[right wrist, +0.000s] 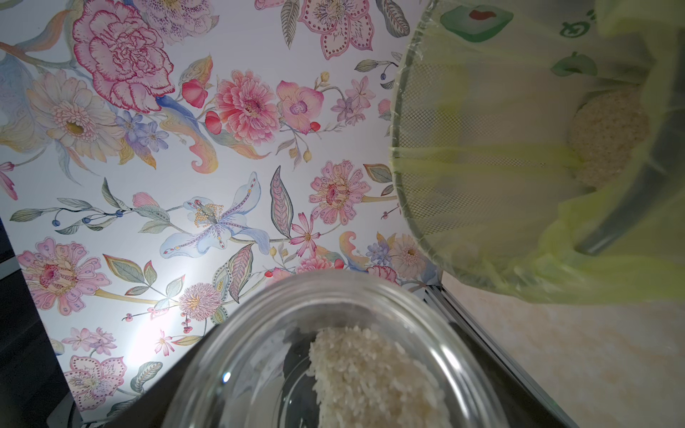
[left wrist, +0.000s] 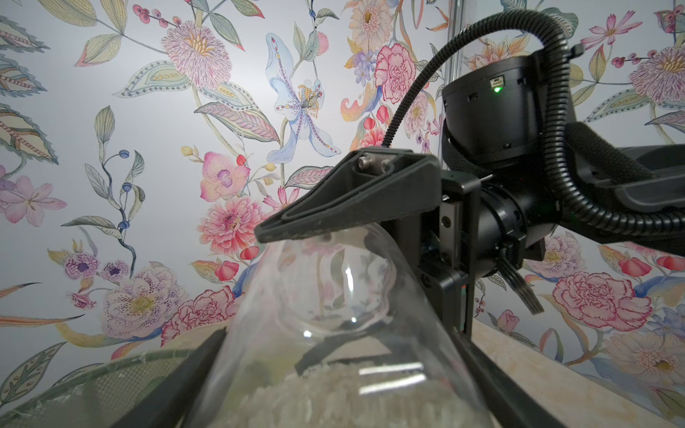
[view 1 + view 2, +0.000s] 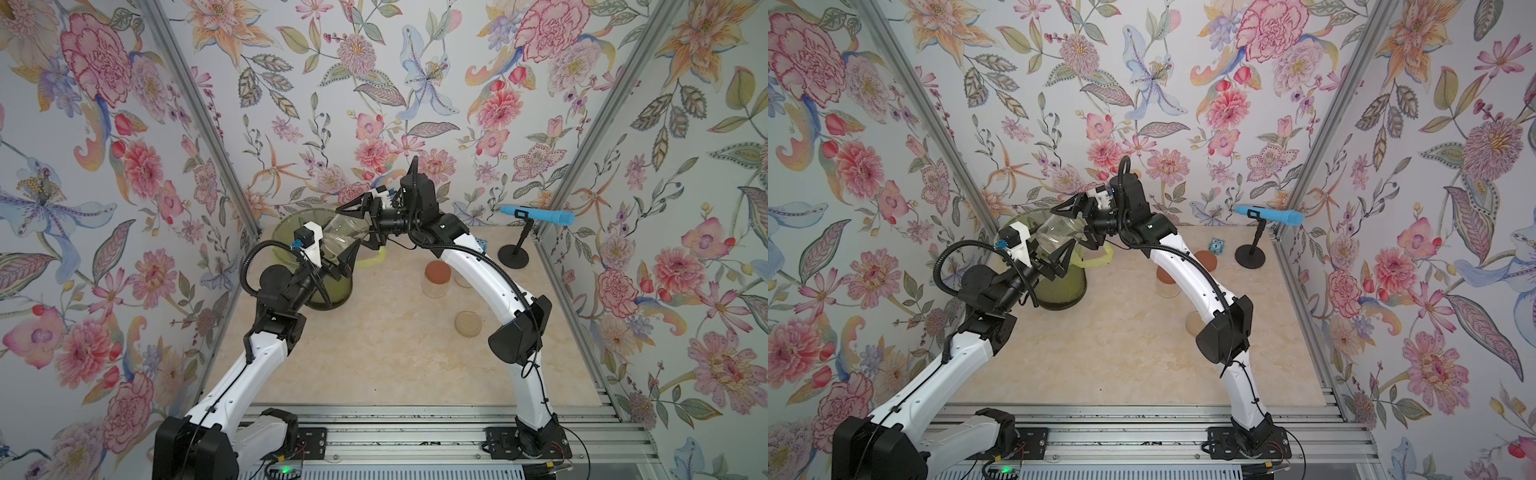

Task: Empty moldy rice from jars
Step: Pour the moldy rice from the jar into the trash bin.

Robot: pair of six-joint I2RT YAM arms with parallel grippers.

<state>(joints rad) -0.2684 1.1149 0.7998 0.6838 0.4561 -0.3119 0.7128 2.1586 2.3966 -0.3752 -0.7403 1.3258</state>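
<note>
One pale marbled tabletop carries everything, walled in by flowered wallpaper; over it we see the left arm and the right arm bending toward each other at the far left corner.

A green mesh bin stands there, lined with a yellow-green liner; at its bottom lies a round, pale, grainy patch.

At the far right a blue microphone rests level on a black stand, well apart from the arms.

Between the arms an open jar of clear glass hangs in the air, tipped nearly onto its side; in both top views it overlaps the bin's opening, mouth toward the right arm.

The right gripper is clamped across the jar's mouth end, one finger above the glass and one below; the left gripper straddles the other end, and both its fingers lie flush along the glass, so we read it as clasping the jar too.

Two lidded jars stand upright near mid-table, each with a reddish-brown lid; one is in plain view, the other shows only in part behind the right arm.

A beige lid lies flat on the tabletop, apart from them and nearer the arm bases; a small blue owl toy sits by the stand.

The rice is off-white and lies heaped along the low side of the open jar, inside the glass.
</note>
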